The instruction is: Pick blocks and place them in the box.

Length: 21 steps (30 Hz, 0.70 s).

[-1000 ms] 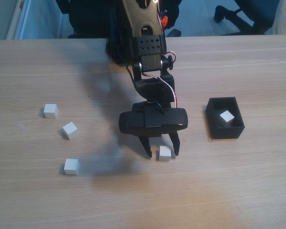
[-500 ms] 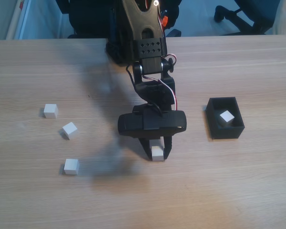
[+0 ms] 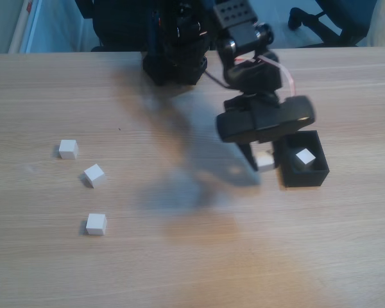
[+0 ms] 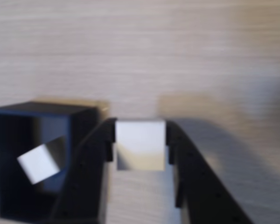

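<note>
Now we see the arm's jaws (image 3: 264, 163) closed on a white block (image 3: 265, 162), which sits squeezed between the two black fingers in the wrist view (image 4: 140, 144). In the fixed view the held block hangs just beside the left wall of the black box (image 3: 303, 178), lifted off the wooden counter (image 3: 192, 256), with a soft shadow on the wood below and to the left of it. We cannot tell from the fixed view whether the block touches the box wall; in the wrist view the box (image 4: 77, 116) lies to the left of the jaws, its near wall partly hidden behind the left finger (image 4: 86, 177).

Inside the box rests another white block (image 3: 304, 156), turned at an angle to the walls; the wrist view shows it (image 4: 37, 162) tilted against the dark floor of the tray.

Three more white blocks lie well apart from the box on the left part of the counter in the fixed view: one farthest left (image 3: 68, 149), one a little lower and to the right, turned diagonally (image 3: 94, 174), and one nearest the camera (image 3: 95, 224). None of them touches another.

The arm's black base (image 3: 175, 61) stands at the far edge of the counter, and a white cable (image 3: 279, 67) loops near the wrist. The wrist view is somewhat blurred.
</note>
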Available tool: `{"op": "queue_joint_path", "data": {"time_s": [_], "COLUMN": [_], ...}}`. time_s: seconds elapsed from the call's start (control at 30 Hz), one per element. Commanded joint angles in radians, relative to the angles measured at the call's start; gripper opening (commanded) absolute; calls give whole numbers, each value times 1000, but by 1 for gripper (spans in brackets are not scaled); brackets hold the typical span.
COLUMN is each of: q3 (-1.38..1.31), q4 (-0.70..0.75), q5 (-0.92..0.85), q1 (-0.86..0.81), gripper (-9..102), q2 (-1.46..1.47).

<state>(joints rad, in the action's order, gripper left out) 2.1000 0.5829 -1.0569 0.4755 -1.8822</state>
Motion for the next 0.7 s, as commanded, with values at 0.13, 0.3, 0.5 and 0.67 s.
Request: {"op": "queue_joint_path", "data": {"time_s": [0.13,0.3,0.5,0.67], "q3": [-219,-313,-350,-344], "q4": [156,207,233,249], "q5": [118,164,187,206], "q1": [135,179,209,219], "gripper": [0,1,11,16], "q2": [-6,46,77,72]}}
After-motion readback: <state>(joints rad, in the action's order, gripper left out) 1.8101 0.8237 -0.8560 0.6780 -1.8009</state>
